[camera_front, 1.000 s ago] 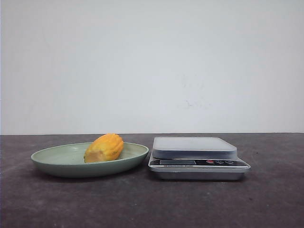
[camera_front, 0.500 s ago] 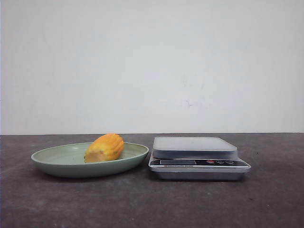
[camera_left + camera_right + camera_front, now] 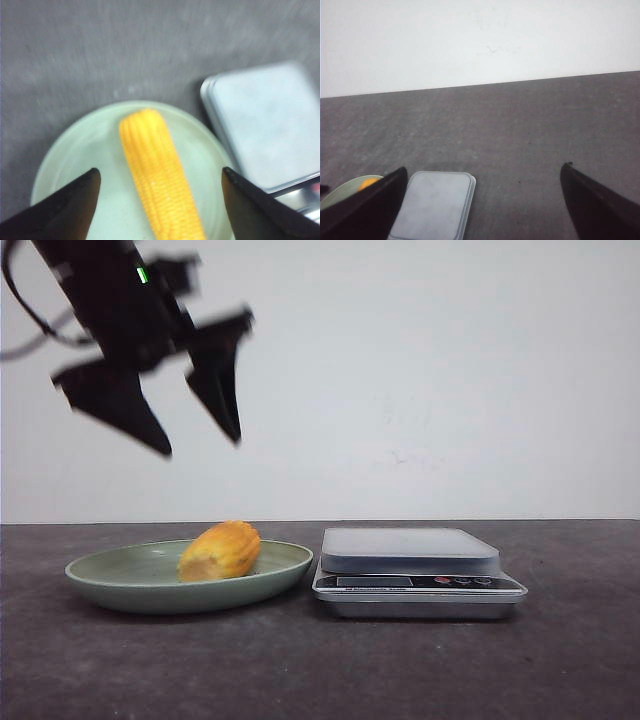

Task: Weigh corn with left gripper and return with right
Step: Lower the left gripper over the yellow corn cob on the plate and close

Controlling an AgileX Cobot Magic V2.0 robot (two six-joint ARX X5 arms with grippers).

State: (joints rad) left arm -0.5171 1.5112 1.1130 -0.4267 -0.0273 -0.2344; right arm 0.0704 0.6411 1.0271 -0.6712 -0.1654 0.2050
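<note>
Dark tabletop [image 3: 300, 670], white wall. Left gripper [image 3: 200, 445] spread wide, empty, high above corn [image 3: 220, 552]; cob's long axis crosses finger gap. Right gripper [image 3: 480, 210] parted, farther off.

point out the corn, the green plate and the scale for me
corn [image 3: 220, 551], front view, middle of the cob's side
green plate [image 3: 110, 585], front view, outer wall on the left part
scale [image 3: 408, 541], front view, top of the weighing platform

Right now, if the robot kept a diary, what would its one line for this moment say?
left gripper: open, high above plate | corn: lying in plate, untouched | scale: bare | right gripper: open, away from the items
</note>
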